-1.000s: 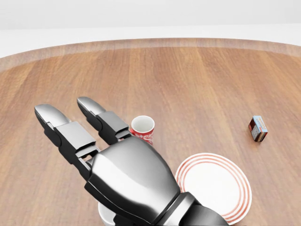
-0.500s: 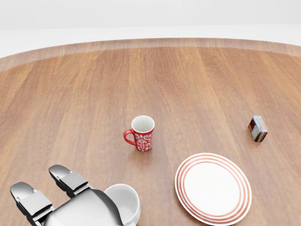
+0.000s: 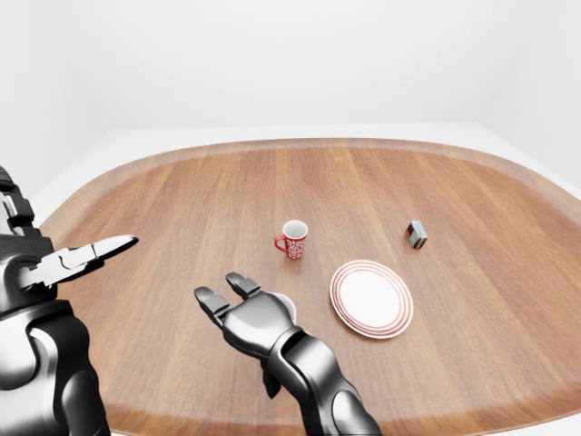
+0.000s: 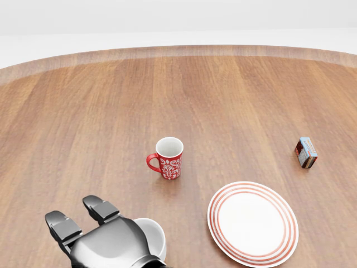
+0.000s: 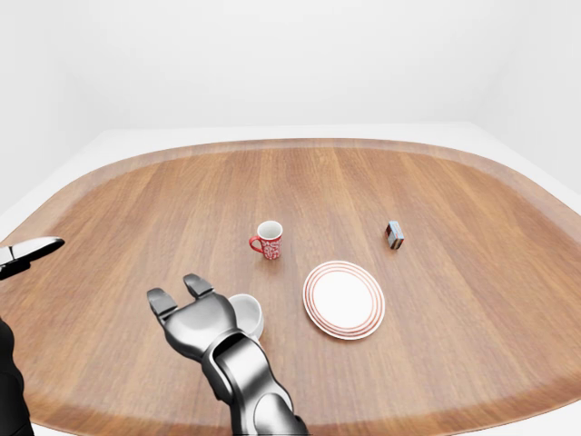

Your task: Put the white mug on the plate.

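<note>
With fingers spread wide, the right hand (image 5: 195,322) hovers beside the plain white ceramic mug (image 5: 247,315) near the wooden tabletop's (image 5: 454,209) bottom edge, left of the red-ringed white plate (image 5: 343,300).

Matt wood-grain table (image 4: 234,100), glossy plate (image 4: 279,245)
</note>
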Motion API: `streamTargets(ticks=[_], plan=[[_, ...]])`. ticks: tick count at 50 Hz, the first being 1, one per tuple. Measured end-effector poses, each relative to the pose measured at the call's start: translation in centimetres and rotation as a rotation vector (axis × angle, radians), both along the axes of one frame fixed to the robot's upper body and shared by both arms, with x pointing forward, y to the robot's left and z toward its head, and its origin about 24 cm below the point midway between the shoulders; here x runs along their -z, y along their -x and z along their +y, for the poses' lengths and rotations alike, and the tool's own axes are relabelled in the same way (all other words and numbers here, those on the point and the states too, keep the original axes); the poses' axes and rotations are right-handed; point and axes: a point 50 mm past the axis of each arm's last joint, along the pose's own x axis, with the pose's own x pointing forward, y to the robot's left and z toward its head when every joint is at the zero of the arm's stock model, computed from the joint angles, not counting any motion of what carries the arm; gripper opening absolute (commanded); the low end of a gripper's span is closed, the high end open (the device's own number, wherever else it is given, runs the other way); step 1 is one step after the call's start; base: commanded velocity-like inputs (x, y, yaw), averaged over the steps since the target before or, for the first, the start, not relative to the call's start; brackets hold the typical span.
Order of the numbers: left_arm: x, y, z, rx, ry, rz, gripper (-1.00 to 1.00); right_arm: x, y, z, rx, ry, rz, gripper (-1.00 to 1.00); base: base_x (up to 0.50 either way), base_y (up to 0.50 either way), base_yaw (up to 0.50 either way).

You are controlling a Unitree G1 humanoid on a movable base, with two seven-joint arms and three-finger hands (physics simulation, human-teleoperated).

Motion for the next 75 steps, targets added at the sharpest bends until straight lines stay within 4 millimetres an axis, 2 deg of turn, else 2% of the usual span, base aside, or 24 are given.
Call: streamTargets(ticks=[43, 75], plan=[[-0.1, 0.0, -0.1, 0.002, -0.001, -0.005, 1.0, 2.0, -4.5, -3.6, 0.179, 0.057, 0.078, 1.0, 0.0, 0.0, 0.0], [0.1, -0.1, 0.0, 0.004, 0.005, 0.004, 1.0, 6.1, -6.4, -3.2, 0.206, 0.092, 0.21, 1.0, 0.0, 0.0, 0.0]])
